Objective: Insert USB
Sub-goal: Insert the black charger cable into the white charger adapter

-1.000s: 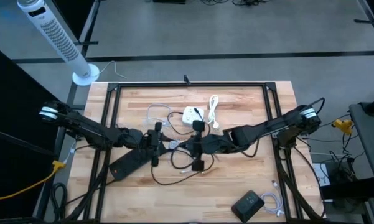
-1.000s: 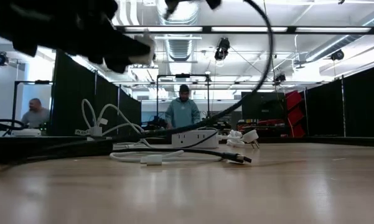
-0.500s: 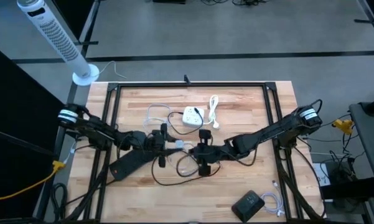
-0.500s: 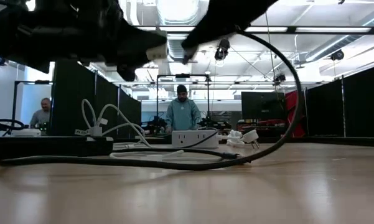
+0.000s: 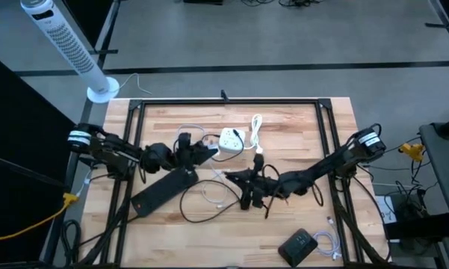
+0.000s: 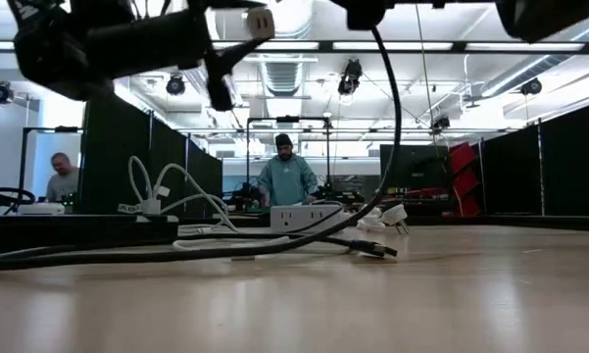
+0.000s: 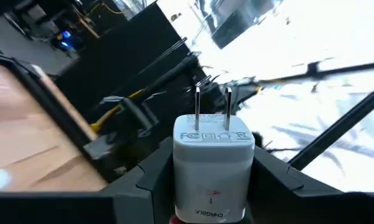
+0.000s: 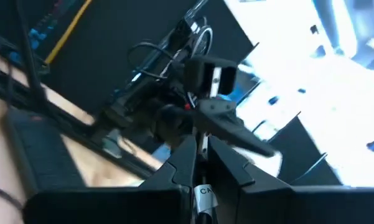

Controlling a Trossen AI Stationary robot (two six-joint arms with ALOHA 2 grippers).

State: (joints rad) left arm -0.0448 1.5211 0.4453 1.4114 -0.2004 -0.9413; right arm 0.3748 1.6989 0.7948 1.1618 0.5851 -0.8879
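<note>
Mid-bench, the left tool clamps the white charger; the right tool pinches the cable plug. Next: align plug with charger port.

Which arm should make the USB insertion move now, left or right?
Probably right. The right gripper is shut on the cable end and can bring it over. The left gripper clamps the charger, so it should just hold steady.

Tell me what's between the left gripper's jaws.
The left gripper holds a white wall charger between its jaws, two metal prongs pointing away from the wrist. The charger's lower end, where a USB port would be, is covered by the jaws.
</note>
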